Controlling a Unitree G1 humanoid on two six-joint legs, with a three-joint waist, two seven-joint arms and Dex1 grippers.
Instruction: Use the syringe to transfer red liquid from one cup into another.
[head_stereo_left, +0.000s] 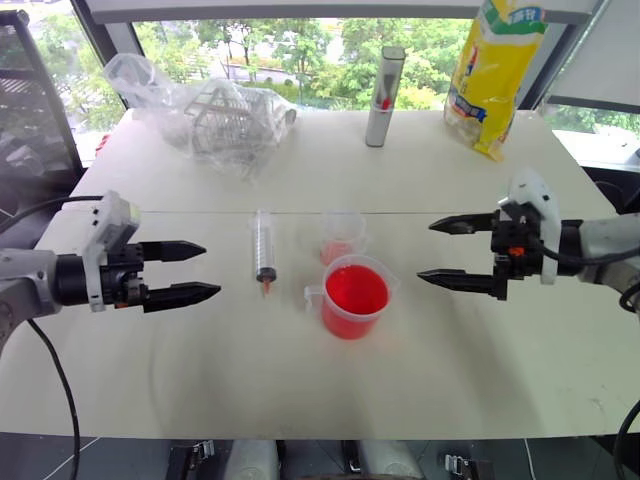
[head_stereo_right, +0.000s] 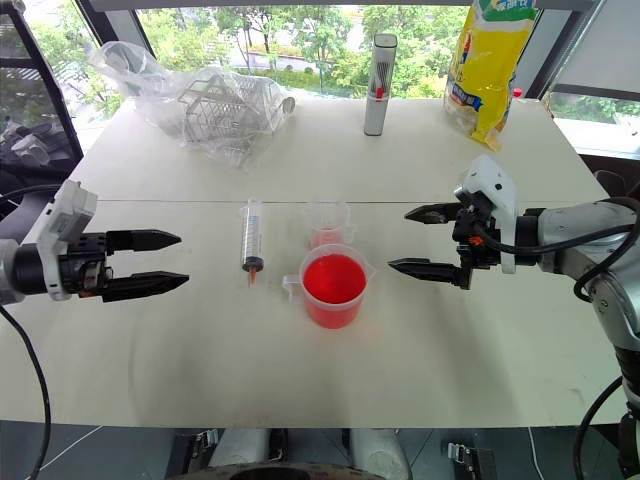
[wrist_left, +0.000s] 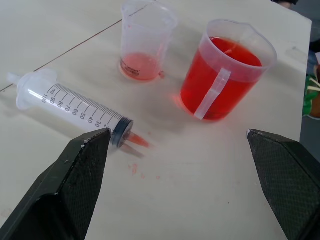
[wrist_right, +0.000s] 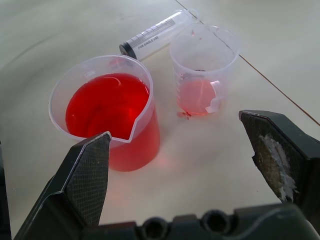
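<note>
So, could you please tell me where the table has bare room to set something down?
Free: the near edge of the table, in front of the beaker and syringe. Crowded: the middle, with the small cup, and the far side, around the plastic bag, grey cylinder and yellow pack.

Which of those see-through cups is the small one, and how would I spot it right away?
Start at the white table and find the seam across its middle. Just on the robot's side of it stands the smaller cup, right behind the big handled beaker. It is narrower and holds only a shallow layer of red liquid, while the beaker is nearly full.
</note>
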